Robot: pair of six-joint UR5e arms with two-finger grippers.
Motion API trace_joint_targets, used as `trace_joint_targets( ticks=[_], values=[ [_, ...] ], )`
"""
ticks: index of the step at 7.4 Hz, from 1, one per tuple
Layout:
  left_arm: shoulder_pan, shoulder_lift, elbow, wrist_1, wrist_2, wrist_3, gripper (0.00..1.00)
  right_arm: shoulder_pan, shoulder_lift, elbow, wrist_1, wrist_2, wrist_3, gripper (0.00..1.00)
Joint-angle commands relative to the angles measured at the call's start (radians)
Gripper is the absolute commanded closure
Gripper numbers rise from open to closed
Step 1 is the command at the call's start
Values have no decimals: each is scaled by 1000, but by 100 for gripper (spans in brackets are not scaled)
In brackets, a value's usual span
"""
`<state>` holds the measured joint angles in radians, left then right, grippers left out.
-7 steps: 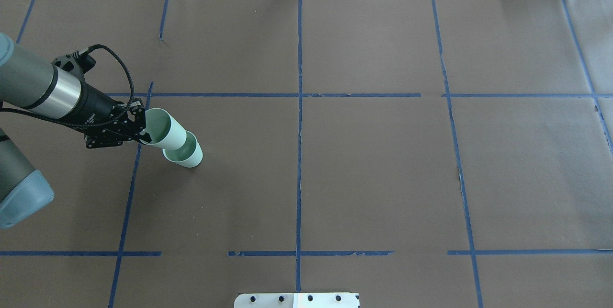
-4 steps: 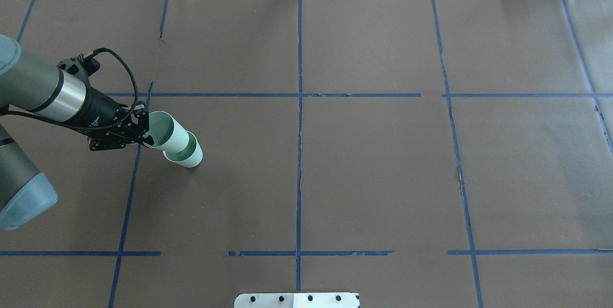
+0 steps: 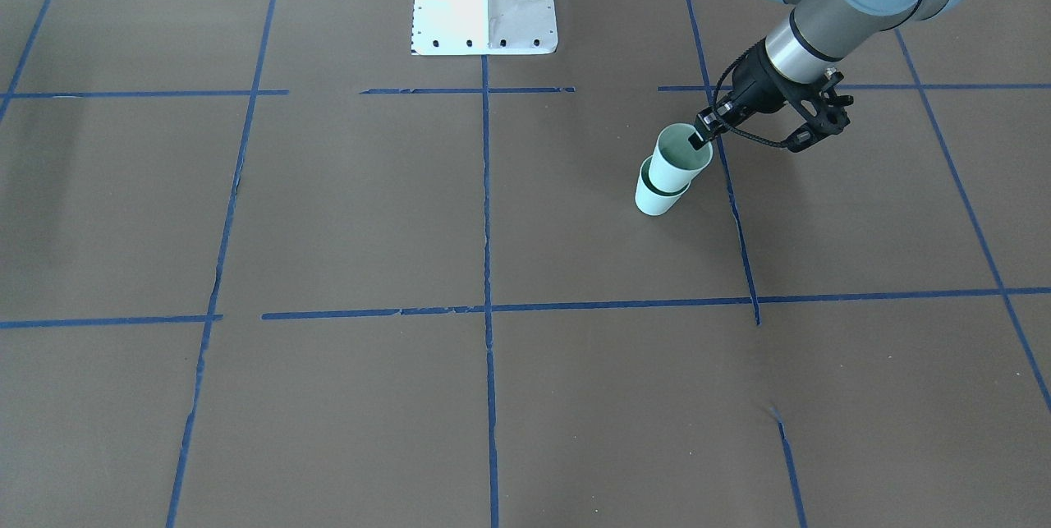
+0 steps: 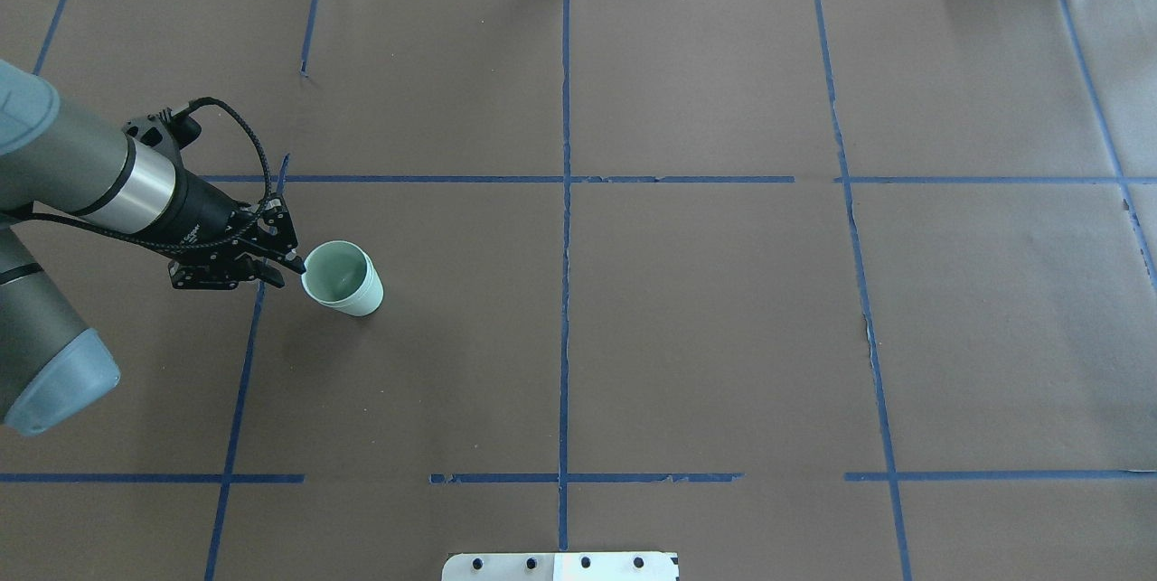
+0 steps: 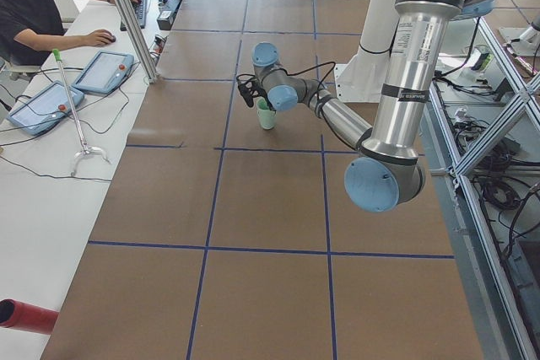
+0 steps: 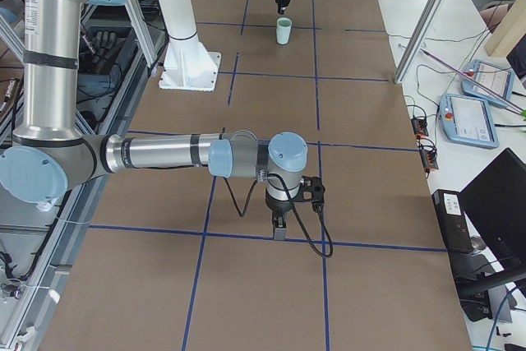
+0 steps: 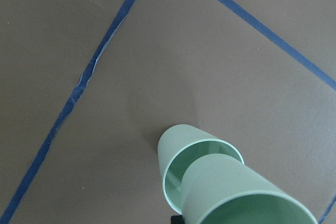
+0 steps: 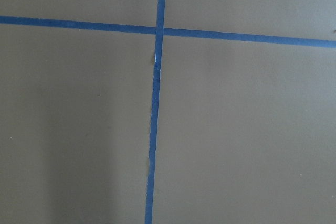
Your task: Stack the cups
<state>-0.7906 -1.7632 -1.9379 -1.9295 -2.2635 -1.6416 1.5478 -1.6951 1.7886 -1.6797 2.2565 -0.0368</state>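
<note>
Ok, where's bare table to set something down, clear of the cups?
Crowded only on the robot's left, where the left gripper has just let go of the upper cup in the lower cup. The table right of the central tape line is bare in the overhead view.

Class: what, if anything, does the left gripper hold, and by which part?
Nothing: the left gripper has just let go of the rim of the upper pale mint-green tapered cup, inside the lower cup.

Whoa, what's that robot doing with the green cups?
It is stacking them. The left gripper has just let go of the rim of the top cup, with its bottom inside the bottom cup, which stands on the table. The top cup drops into the bottom cup. The right gripper points down at the table far away.
</note>
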Motion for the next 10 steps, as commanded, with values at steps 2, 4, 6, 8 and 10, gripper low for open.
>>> trace_joint_targets(
  ticks=[2, 4, 6, 8, 10],
  values=[
    [-9, 1, -4, -2, -2, 40, 48, 0, 0, 0, 0, 0, 0, 0],
    [-158, 95, -16, 0, -14, 325, 48, 0, 0, 0, 0, 0, 0, 0],
    [-350, 279, -16, 1, -17, 773, 48, 0, 0, 0, 0, -2, 0, 0],
    [-505, 417, 29, 23, -42, 1195, 48, -2, 0, 0, 0, -2, 0, 0],
    [-768, 385, 139, 273, -59, 1614, 47, 0, 0, 0, 0, -2, 0, 0]
  ],
)
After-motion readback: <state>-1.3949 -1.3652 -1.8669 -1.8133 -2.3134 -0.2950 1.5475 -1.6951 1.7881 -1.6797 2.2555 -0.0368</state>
